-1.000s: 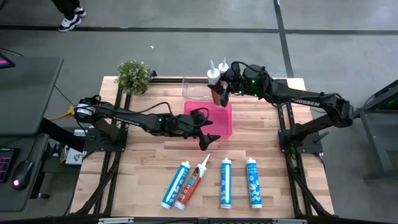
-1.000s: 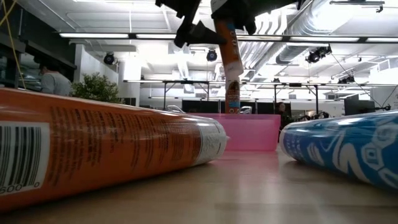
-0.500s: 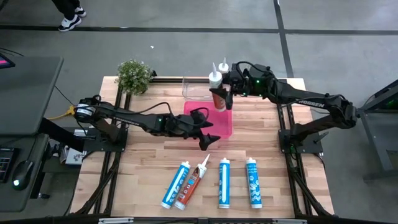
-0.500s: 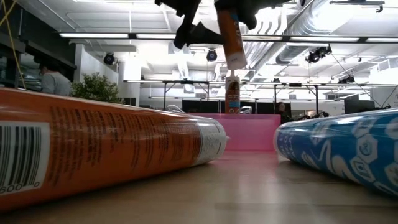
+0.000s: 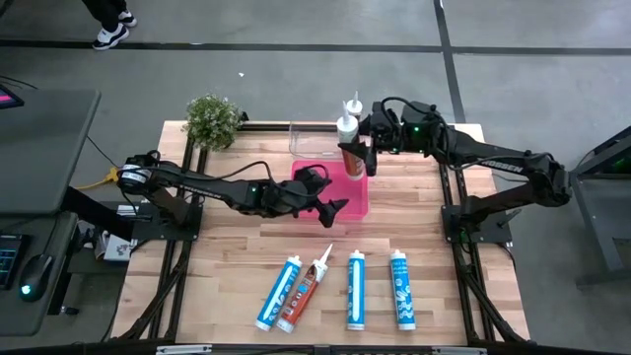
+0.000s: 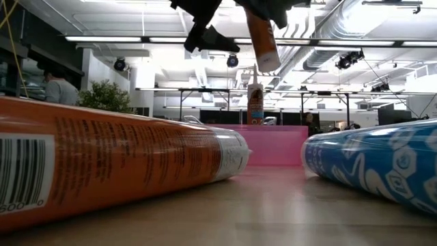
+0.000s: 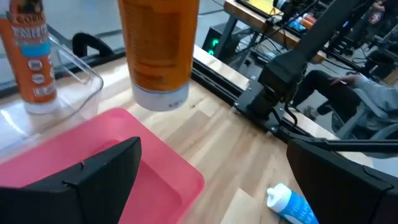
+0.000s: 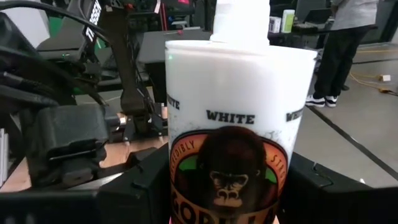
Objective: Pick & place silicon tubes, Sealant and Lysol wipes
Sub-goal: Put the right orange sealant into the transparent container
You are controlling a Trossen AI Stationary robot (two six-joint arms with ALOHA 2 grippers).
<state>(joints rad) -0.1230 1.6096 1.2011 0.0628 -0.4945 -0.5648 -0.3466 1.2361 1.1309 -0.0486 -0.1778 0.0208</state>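
Observation:
My right gripper (image 5: 357, 150) is shut on an orange-and-white sealant tube (image 5: 349, 148), nozzle up, in the air over the far edge of the pink bin (image 5: 335, 187). The tube also shows in the low view (image 6: 262, 42). A second tube (image 5: 353, 106) stands upright in the clear bin (image 5: 308, 138) behind the pink one. My left gripper (image 5: 333, 202) is open and empty over the pink bin's near right part, its fingers spread wide (image 7: 87, 180). Three blue tubes (image 5: 357, 289) and one orange tube (image 5: 309, 286) lie on the table near the front edge. My right gripper pinches the tube's body (image 8: 186, 180) between its two fingers (image 8: 134, 193), just below the white shoulder. The fingers come level from the table's right and lie across the tube. The tube is lifted clear and tilted, with its flat bottom end (image 6: 268, 67) free.
A small potted plant (image 5: 212, 120) stands at the far left corner. In the low view an orange tube (image 6: 116, 164) and a blue tube (image 6: 375, 167) lie close in front. A person (image 8: 348, 43) stands in the room beyond the table.
My right gripper has risen and gone a little toward the table's right edge with the tube. The tube has tipped a little further, and the standing tube behind it now shows more fully. My left gripper has shifted slightly toward the far edge.

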